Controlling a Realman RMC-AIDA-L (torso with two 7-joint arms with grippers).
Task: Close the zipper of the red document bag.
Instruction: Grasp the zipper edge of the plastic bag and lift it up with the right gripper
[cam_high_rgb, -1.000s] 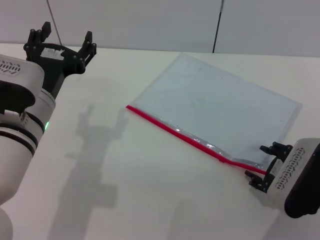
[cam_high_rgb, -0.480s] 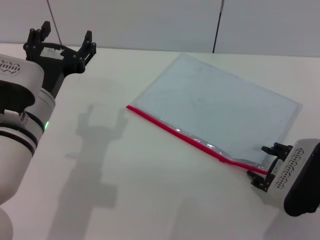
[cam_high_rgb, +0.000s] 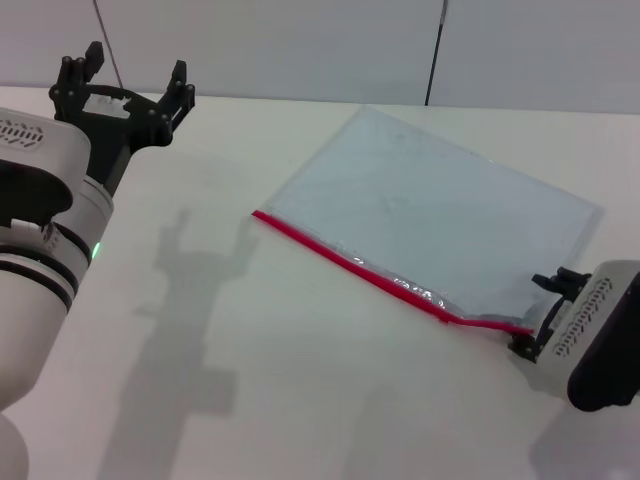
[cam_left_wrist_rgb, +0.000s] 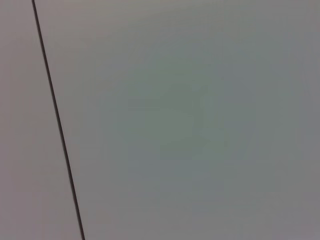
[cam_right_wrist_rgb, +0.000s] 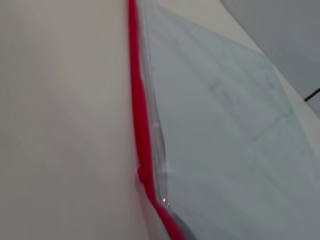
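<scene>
Head view: right claw (cam_high_rgb: 540, 315) at red document bag (cam_high_rgb: 440, 225) zipper (cam_high_rgb: 380, 278) end.

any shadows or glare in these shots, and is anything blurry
Head view: the left tool casts a soft shadow on the table; glare glints beside the zipper. Right wrist view: zipper close and soft-focused. Left wrist view: only a plain wall with a dark line.

White table (cam_high_rgb: 300, 380), grey seamed wall (cam_high_rgb: 300, 45) behind.
</scene>
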